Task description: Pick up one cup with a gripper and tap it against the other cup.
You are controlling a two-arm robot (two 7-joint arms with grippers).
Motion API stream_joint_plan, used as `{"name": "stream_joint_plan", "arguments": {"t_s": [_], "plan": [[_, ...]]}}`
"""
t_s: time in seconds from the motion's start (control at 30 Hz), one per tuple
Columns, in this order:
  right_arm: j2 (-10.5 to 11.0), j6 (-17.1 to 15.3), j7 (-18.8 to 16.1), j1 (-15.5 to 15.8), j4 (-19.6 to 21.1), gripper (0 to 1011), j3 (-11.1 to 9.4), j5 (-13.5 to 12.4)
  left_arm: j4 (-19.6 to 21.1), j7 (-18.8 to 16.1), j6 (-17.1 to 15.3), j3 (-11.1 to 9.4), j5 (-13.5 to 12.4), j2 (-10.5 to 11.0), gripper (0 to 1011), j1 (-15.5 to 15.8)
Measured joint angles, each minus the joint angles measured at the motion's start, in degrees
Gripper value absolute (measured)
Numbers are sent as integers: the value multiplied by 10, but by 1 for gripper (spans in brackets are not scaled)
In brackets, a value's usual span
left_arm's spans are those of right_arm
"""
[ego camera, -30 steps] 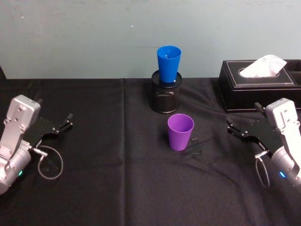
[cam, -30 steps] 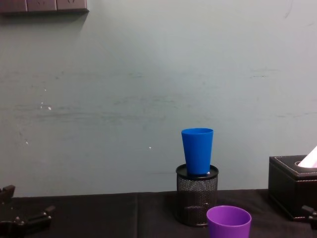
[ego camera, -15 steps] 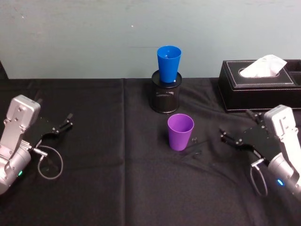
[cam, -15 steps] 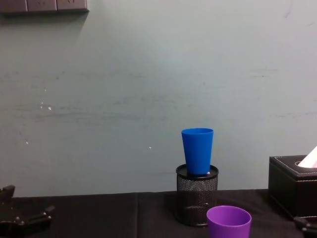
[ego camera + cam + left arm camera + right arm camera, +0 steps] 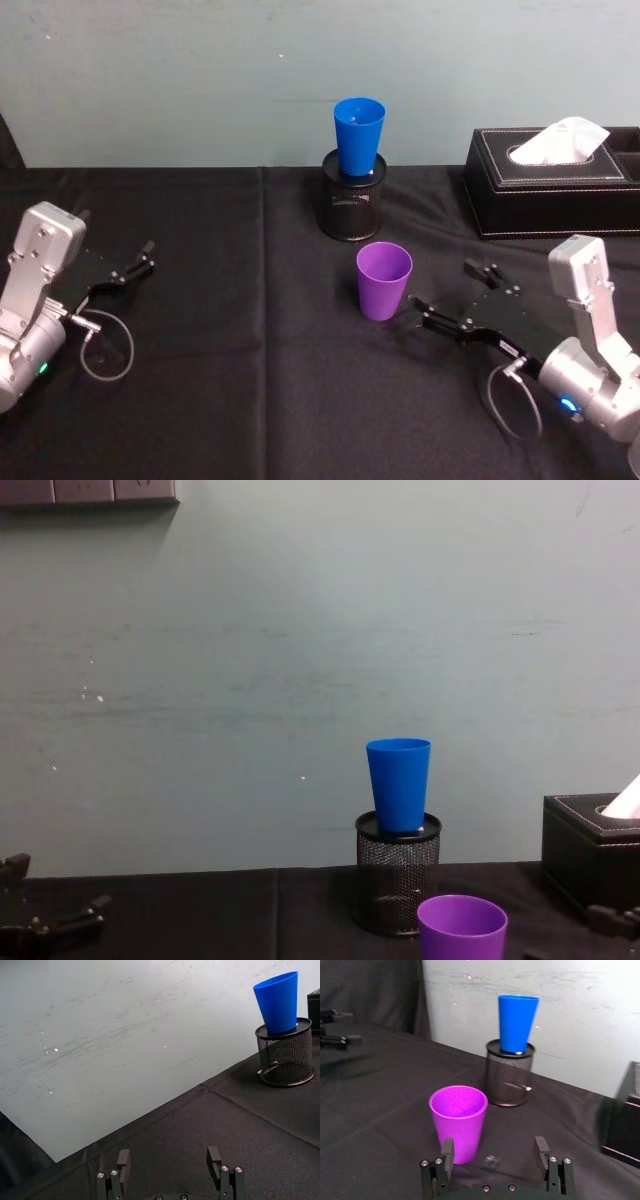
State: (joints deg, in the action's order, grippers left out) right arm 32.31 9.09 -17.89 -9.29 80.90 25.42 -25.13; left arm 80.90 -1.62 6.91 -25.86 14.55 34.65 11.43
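Centre of the worktop (image 5: 250, 400): purple tumbler (image 5: 384, 281) upright, mouth up, standing free.
Right gripper (image 5: 443, 286): just right of it, low, jaws wide open and empty, pointing left at its side; nearer arm.
Blue tumbler (image 5: 359, 135): farther back, upright on the mesh pen holder (image 5: 351, 208).
Left gripper (image 5: 169, 1161): far left, jaws open, empty, parked.

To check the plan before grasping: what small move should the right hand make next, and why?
Probably ease the open right hand forward and slightly sideways until the purple cup sits between its fingers. It is near the upright cup but apart, and the right wrist view shows the cup before one finger, not midway. The left hand lies parked far left.
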Motion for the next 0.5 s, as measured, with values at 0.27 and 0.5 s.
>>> {"name": "stream_joint_plan", "arguments": {"t_s": [0.27,0.5], "plan": [[-35,-6,-36,-28,-33,1003,11,-5,0,0,0,0,0,0,1000,0],[-65,-10,-50,-54,-65,1003,20,11,0,0,0,0,0,0,1000,0]]}}
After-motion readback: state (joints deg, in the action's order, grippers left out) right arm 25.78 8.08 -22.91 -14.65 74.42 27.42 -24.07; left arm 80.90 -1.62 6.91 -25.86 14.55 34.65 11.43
